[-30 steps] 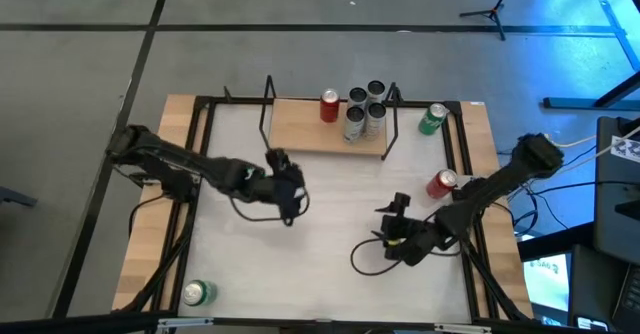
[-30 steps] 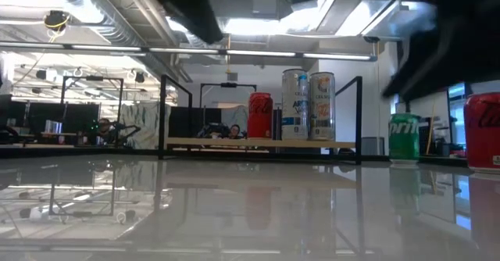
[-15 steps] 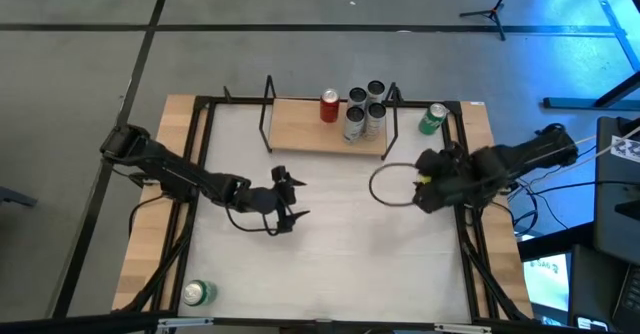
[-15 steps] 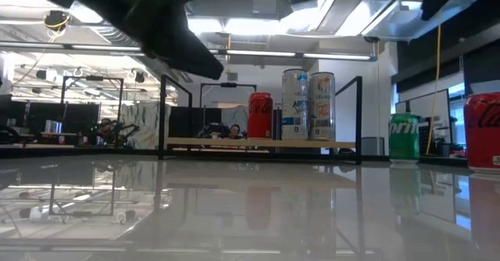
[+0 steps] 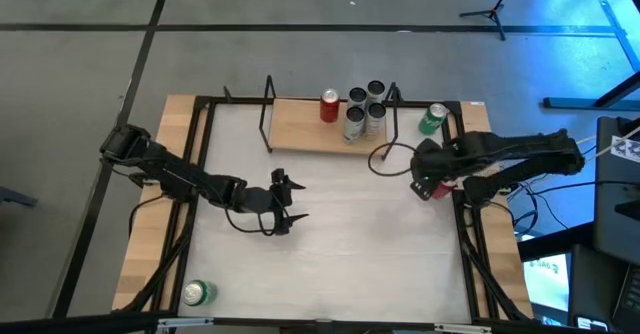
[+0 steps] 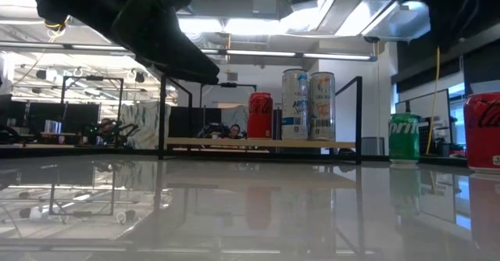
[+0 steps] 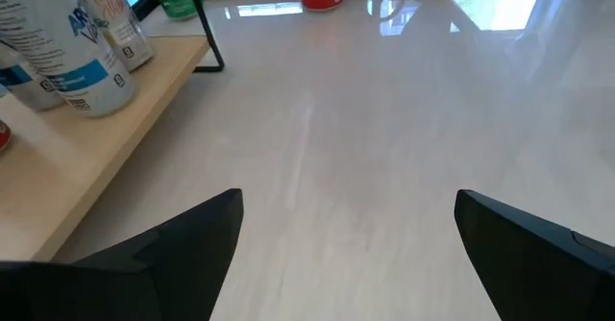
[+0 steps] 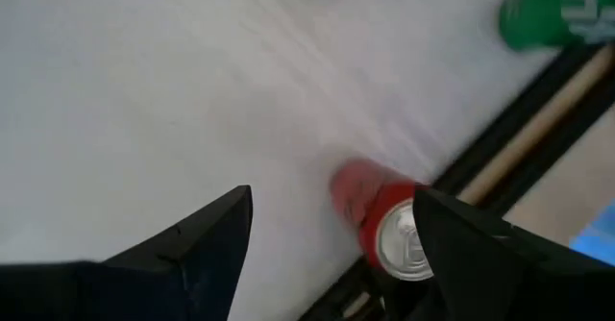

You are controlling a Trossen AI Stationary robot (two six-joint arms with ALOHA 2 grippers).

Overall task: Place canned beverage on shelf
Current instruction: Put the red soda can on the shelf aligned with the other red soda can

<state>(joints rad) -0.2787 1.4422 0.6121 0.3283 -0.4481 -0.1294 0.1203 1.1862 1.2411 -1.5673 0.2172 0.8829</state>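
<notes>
The red can by the tabletop's right edge now sits under the right pincer, swung over open-fingered, apparently to grasp it.

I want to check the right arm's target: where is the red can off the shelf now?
In the high view, the red can stands on the white table's right side, near the black frame, just under the right hand, below the green can.

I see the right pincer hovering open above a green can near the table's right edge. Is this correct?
Not quite: the right pincer hovers open above a red aluminium can, as the right wrist view shows. The green can stands farther off.
</notes>
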